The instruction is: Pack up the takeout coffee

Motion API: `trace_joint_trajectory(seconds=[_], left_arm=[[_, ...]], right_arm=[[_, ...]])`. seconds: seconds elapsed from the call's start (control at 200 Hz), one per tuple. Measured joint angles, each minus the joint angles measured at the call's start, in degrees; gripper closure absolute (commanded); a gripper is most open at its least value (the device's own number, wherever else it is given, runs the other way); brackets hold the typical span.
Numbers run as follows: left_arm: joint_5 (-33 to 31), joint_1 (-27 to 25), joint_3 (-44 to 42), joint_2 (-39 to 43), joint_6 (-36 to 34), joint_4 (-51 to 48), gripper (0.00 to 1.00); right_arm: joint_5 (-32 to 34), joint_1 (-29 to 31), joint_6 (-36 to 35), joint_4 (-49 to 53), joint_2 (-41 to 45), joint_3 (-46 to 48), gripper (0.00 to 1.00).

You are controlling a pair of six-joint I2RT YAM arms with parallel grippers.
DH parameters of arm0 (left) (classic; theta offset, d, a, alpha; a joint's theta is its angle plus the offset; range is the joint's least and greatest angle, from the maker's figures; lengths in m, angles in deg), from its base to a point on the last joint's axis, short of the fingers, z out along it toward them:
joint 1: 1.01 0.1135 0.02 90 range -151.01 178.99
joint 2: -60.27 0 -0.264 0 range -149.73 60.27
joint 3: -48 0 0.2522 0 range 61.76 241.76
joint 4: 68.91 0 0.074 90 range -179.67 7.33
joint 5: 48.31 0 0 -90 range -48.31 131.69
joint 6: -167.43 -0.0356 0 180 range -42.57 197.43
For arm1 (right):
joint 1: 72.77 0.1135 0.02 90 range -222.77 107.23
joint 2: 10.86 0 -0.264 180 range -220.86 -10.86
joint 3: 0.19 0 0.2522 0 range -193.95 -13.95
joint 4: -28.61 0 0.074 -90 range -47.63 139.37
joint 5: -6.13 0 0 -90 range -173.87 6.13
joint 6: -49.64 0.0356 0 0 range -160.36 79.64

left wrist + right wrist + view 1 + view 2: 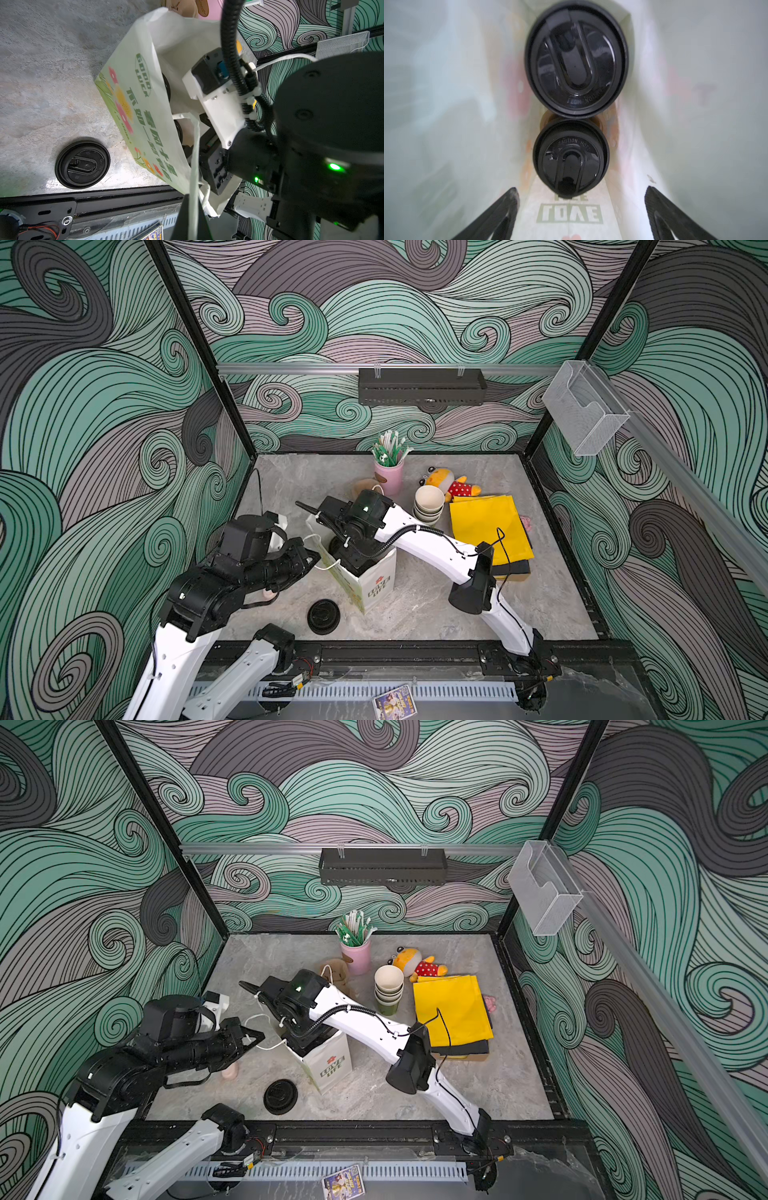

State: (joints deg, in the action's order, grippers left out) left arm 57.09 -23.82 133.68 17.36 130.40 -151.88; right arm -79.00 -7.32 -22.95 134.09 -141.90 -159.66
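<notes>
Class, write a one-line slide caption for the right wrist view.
Open right gripper inside the white bag, above one lidded cup and a second lidded cup beside it.

- Grey marbled counter [540, 597].
- Loose black lid [323, 616] [82, 164], flat on the counter near its front edge.
- Stack of lidless cups [429, 504] [388, 988], upright, just left of the yellow sheets.
- Yellow sheets [488, 529], piled on darker layers at the right.
- Pink cup [389, 477] at the back, full of wrapped straws [388, 450].
- Brown plush [337, 969], touching the pink cup's left side.
- Yellow plush [451, 485] in a red dotted dress, lying behind the sheets.
- Black shelf [422, 386] hanging on the back rail.
- Mesh holder [586, 410] on the right rail.
- Printed card [395, 703] lying below the counter's front edge.
</notes>
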Motion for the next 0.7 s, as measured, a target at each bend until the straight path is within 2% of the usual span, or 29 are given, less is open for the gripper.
trace_joint_trajectory(seconds=[0.59, 0.7], left_arm=[[0.0, 0.0, -0.4, 0.0, 0.0, -0.2, 1.0], [-0.2, 0.0, -0.5, 0.0, 0.0, -0.3, 1.0]], right_arm=[[0.8, 0.4, 2.6, 0.3, 3.5, -4.1, 0.18], [1.5, 0.8, 2.6, 0.3, 4.3, -6.0, 0.23]])
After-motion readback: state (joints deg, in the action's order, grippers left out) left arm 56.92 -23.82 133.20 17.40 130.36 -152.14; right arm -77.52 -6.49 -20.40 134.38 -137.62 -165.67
